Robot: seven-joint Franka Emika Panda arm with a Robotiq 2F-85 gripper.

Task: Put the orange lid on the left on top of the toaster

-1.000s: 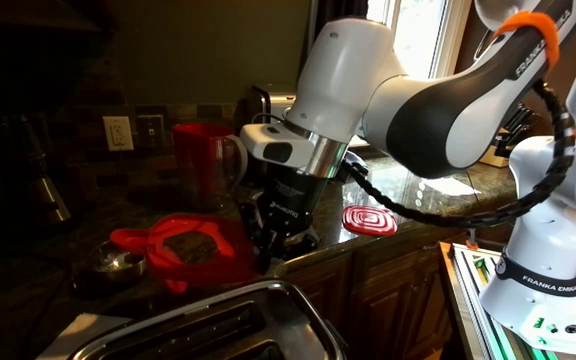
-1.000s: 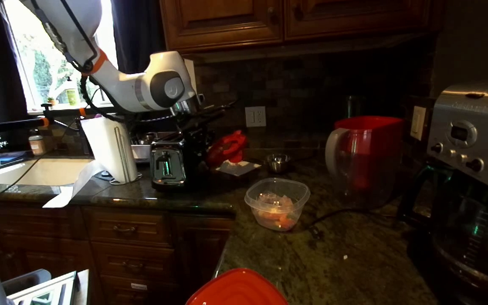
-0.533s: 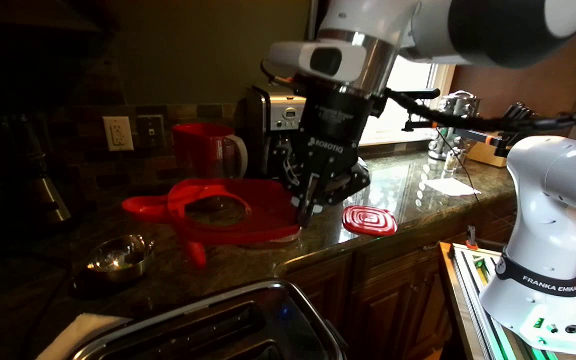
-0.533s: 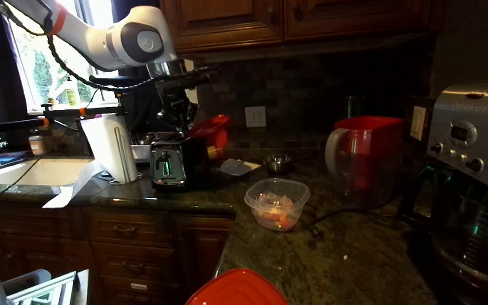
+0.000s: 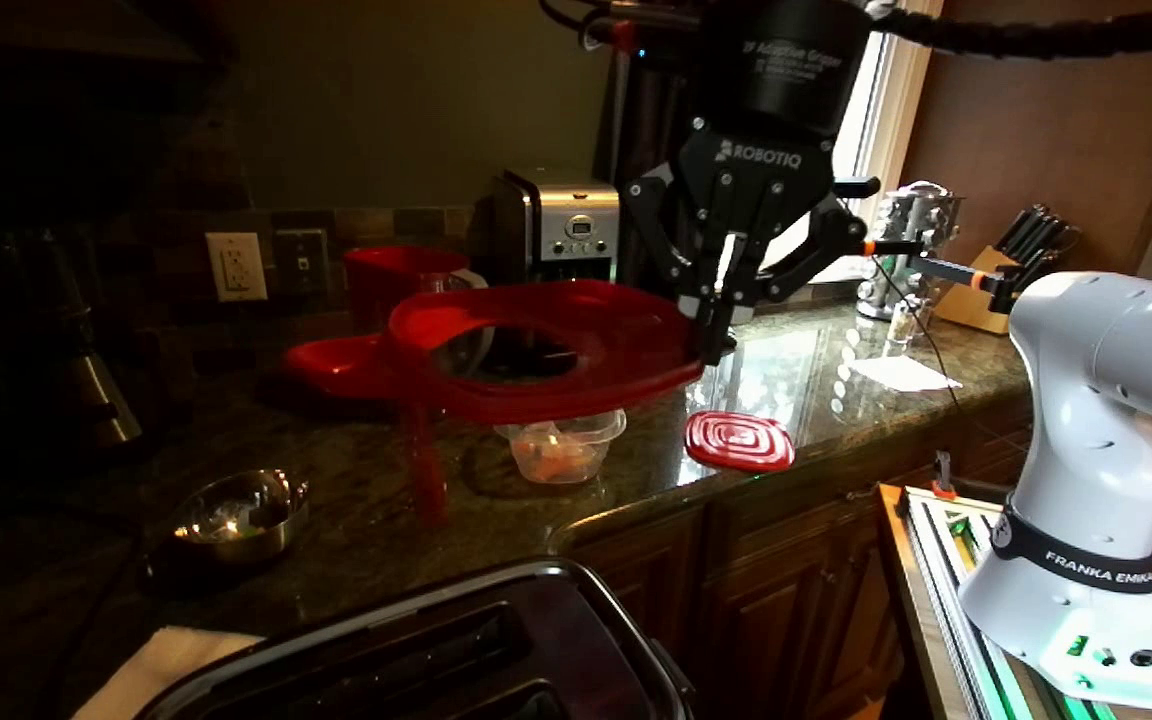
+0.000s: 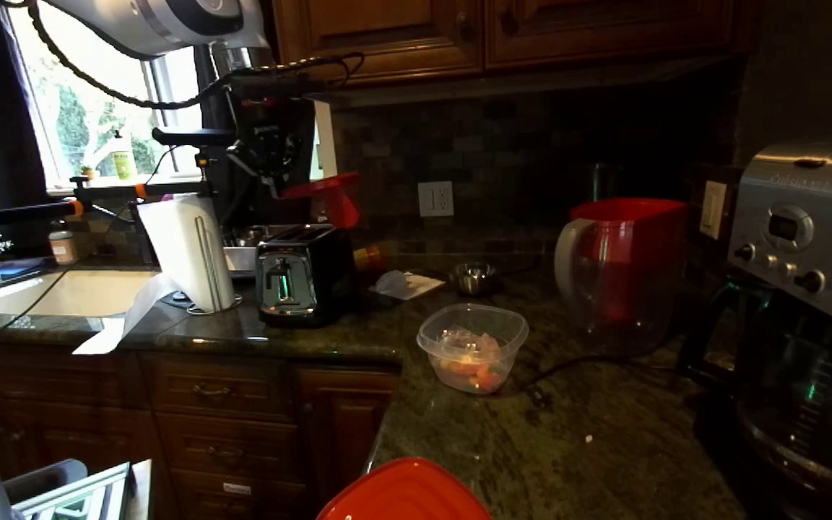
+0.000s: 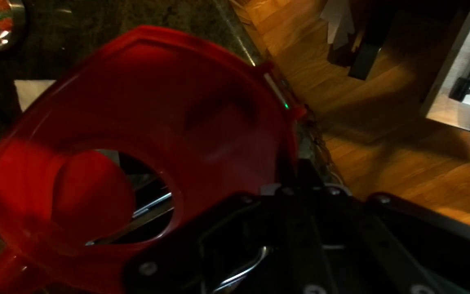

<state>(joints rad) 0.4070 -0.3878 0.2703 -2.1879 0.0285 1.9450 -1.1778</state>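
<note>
My gripper is shut on the rim of a red plastic piece with a round opening and a spout. It holds this piece nearly level, clear of the counter. Both also show in the other views: the gripper and piece, and the gripper and piece. The silver toaster has long dark slots and stands below the piece's height; its end faces an exterior view. Part of its rim shows under the gripper. The flat, plain orange lid lies at the counter's near edge, partly out of frame.
A clear bowl with food, a red pitcher, a small steel bowl and a coffee maker stand on the counter. A paper towel roll stands beside the toaster. A red-and-white patterned disc lies near the counter edge.
The arm has risen with the red holed piece in the gripper, moving up-right in one exterior view and up-left in another. The piece has lifted off the counter, uncovering the clear bowl.
</note>
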